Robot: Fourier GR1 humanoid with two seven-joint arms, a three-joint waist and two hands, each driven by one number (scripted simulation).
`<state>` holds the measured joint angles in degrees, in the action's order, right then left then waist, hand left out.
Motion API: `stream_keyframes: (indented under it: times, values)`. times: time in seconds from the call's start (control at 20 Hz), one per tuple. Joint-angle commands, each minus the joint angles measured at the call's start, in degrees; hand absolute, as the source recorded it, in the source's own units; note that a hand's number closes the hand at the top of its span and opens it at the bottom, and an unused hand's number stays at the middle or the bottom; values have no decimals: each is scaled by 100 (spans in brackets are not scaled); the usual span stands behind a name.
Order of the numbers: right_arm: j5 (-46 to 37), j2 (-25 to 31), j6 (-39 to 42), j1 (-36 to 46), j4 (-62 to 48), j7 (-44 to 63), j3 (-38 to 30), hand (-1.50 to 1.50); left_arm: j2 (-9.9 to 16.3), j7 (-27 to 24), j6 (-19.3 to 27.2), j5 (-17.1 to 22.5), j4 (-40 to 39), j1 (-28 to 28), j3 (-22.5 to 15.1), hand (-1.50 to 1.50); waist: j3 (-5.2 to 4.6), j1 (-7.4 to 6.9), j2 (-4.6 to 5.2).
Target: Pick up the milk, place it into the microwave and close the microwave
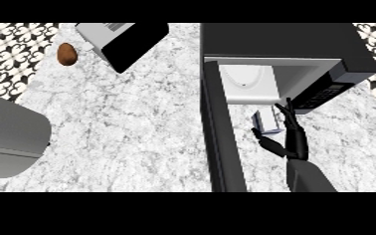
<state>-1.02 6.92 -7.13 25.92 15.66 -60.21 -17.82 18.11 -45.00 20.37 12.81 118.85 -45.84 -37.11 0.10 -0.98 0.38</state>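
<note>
1. Right hand (288,132) enters from the lower edge at right, forearm pointing up the view. Fingers and thumb are open round the milk (266,121); it does not grip the carton yet.
2. Left hand: not seen in head view. The grey rounded shape at the lower left edge cannot be identified.
3. Milk: a small pale carton, standing on the counter just in front of the microwave (286,59) opening, not yet held. It is not yet inside.
4. Door (220,129): open, swung toward the viewer, its dark slab running along the left of the hand and carton, close beside them.
5. Key relation: the cavity (249,82) lies straight ahead of the carton, farther from the robot and slightly left. Carton's long axis appears roughly along the forearm line, pointing at the opening. Judgement: the next move is to close the fingers on the carton, keeping clear of the door at left and the control panel (323,92) at right.
6. Judgement on progress: pick under way, placing not begun; release and door closing remain.
7. Far left: a toaster (121,42) lies at an angle; a brown potato (67,54) sits just beside it. Both well apart from the work.
</note>
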Motion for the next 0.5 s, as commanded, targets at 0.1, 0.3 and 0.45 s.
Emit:
stream_keyframes:
  times: [0.1,0.3,0.45]
  values:
    - [-77,11,-676,511,-230,-171,-93,150,28,-436,-252,255,-442,66,143,-150,4,-120,16]
    - [14,202,-815,483,-144,-300,-254,150,162,-218,-233,360,-149,14,156,-150,5,-84,14]
    - [81,-118,-575,418,64,-631,-246,150,147,-341,-201,276,-173,-160,-72,-150,3,-73,-6]
